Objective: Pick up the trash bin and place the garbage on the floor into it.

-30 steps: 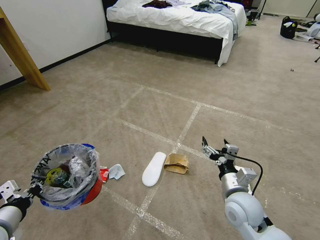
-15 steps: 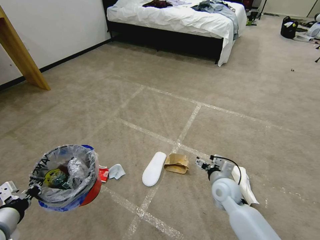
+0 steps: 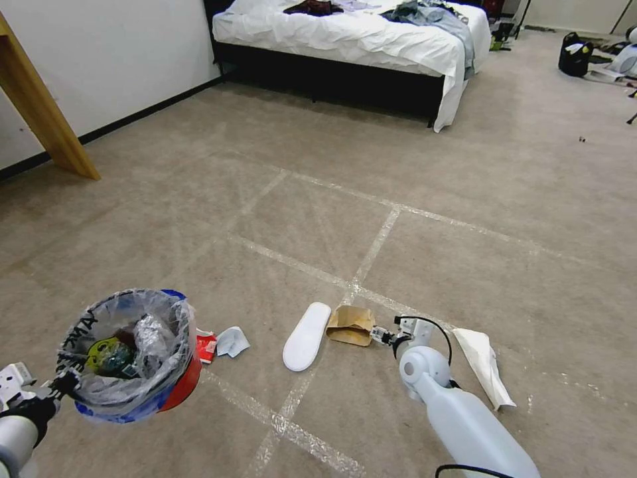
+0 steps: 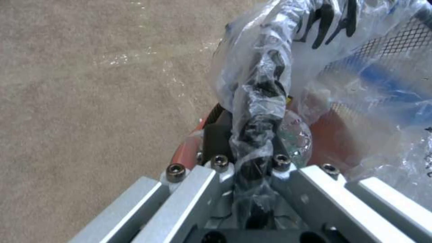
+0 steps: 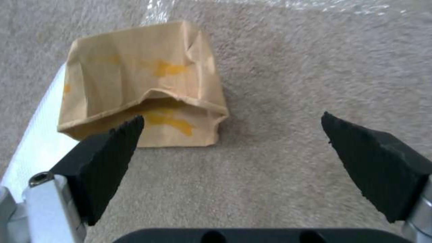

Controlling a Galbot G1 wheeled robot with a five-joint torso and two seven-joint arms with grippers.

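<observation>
Right gripper (image 5: 232, 145) is stretched low to the floor (image 3: 464, 199) with its jaws spread wide, just beside the brown paper bag (image 3: 351, 325). Left gripper (image 3: 63, 384) is clamped on the trash bin (image 3: 129, 355) rim, holding it up off the carpet.

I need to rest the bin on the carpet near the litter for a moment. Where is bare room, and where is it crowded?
Bare carpet lies beyond the slipper and paper bag, up to the bed. Bare too: the stretch nearer the camera between the trash bin and the right arm. Crowded: the right gripper, open beside the bag, and the red wrapper and blue scrap.
</observation>
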